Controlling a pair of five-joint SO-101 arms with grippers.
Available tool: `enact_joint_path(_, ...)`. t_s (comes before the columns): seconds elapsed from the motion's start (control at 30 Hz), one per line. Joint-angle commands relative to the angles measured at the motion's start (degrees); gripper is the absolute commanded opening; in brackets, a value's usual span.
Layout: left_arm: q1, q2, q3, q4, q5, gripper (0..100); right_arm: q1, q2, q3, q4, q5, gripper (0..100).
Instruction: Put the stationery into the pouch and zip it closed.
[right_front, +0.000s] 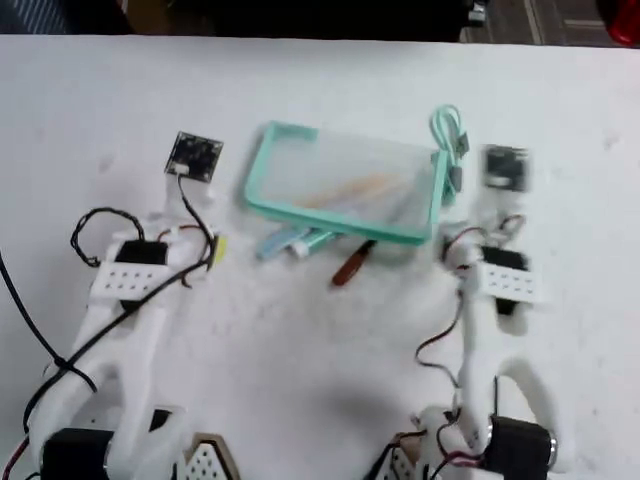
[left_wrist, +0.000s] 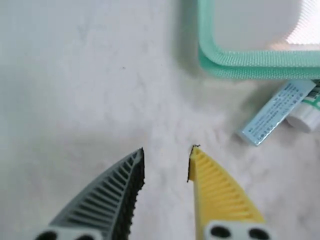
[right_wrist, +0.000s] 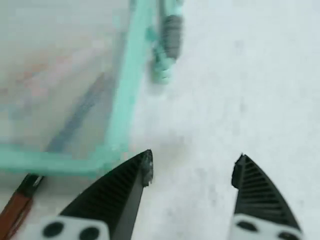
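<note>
The left end effector (left_wrist: 166, 151) and right end effector (right_wrist: 194, 159) hang part open, empty, over the counter (right_front: 320, 350). A tube (right_front: 285, 242) and what may be a pen (right_front: 352, 265) lie just beside the pouch (right_front: 257, 165).

The pouch (right_front: 258, 165) is translucent with mint-green edging. It lies flat, its near corner just beside one finger of the right pincer (right_wrist: 195, 162). Faint orange and dark slim shapes show through it. Its mint zip cord (right_wrist: 167, 40) trails ahead of that pincer. A white-and-blue tube (left_wrist: 277, 112) lies against the pouch's near edge, ahead of the left pincer (left_wrist: 166, 152) and toward the other arm. A reddish-brown pen (right_wrist: 15, 212) lies beside the right pincer, half under the pouch's edge.
</note>
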Motion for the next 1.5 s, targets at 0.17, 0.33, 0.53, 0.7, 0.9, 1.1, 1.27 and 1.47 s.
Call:
enact_joint_path(0.17,-0.4,0.0,4.7,-12.8,0.5,17,8.5,18.2,-23.9,11.4,-2.2,25.4)
enact_joint_path(0.33,-0.4,0.0,5.0,-13.5,0.5,17,7.5,32.0,-39.5,21.8,-2.2,25.2)
enact_joint_path(0.53,0.0,-0.2,5.0,-13.3,0.5,17,6.3,39.8,-55.2,30.6,-2.7,25.2)
enact_joint_path(0.7,0.4,0.0,5.0,-13.3,0.6,17,2.5,40.8,-64.9,34.4,-2.8,25.2)
enact_joint_path(0.9,3.6,0.0,5.2,-13.1,0.6,17,-4.3,40.9,-68.8,33.5,-12.4,25.2)
enact_joint_path(1.1,3.7,0.0,5.2,-13.1,0.6,17,-5.2,44.3,-69.2,27.4,-21.0,25.2)
enact_joint_path(1.27,3.7,0.0,5.1,-12.2,0.6,17,-4.1,53.7,-74.2,25.5,-21.1,25.2)
enact_joint_path(1.47,5.1,0.0,5.1,-12.3,0.6,17,-3.9,64.0,-85.3,29.8,-21.0,25.2)
